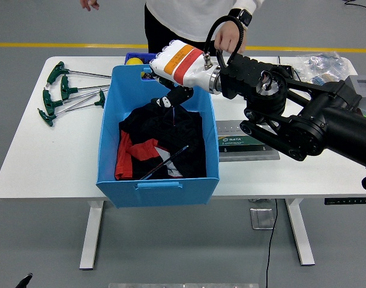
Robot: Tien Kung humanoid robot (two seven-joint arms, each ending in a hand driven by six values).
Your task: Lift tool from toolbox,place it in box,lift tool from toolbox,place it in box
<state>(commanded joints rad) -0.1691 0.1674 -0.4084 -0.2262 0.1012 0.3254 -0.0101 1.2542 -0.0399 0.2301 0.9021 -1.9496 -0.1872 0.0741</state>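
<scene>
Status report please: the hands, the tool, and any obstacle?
Right hand over blue box, fingers down; grip unclear. One tool on cloth inside. Left hand not in view. Person's hand on the arm's cable.

You are looking down on a robotics test bay in a workshop or lab hall, marked by a smooth grey floor crossed by a yellow safety line. A white height-adjustable table stands on it, its control panel at the near right edge, with green T-handle hex keys spread at its far left corner and a metal tool holder beside a blue plastic bin. A person in white stands at the far side.
</scene>
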